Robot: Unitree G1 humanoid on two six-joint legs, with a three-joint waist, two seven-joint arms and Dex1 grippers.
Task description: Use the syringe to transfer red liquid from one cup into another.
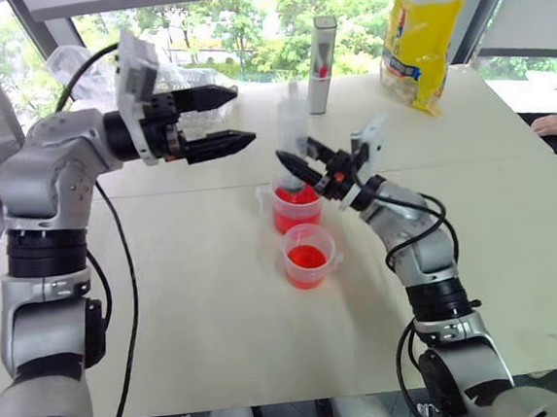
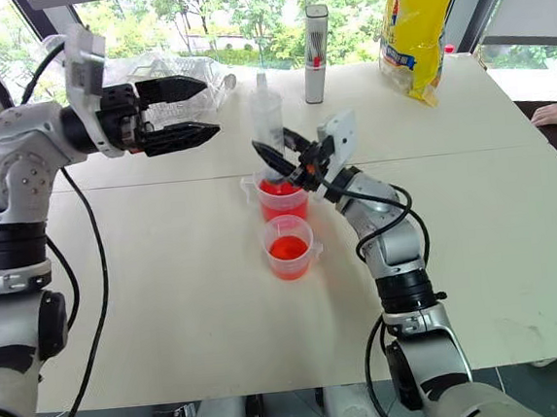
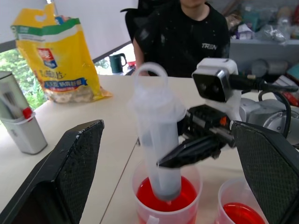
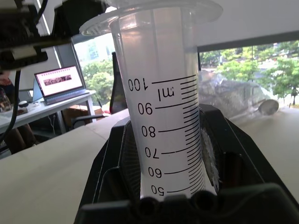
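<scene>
Two clear cups sit close together near the middle of the white table (image 1: 189,304), both with red liquid (image 1: 306,257) in them. The larger cup (image 2: 283,200) is the farther one, and the smaller cup (image 1: 309,256) is just in front of it, closer to the robot. The right gripper (image 1: 299,168) is clamped around the syringe (image 3: 156,140), holding it upright with its lower end dipped into the larger cup's liquid. From the right wrist view you can read the printed scale on the barrel between the black fingers (image 4: 121,158). The left gripper (image 1: 220,118) hangs in the air off to the left of the syringe, jaws spread wide with nothing in them, pointing toward it. A grey tube (image 1: 323,64) and a yellow bag (image 1: 419,30) stand at the far side of the table.
</scene>
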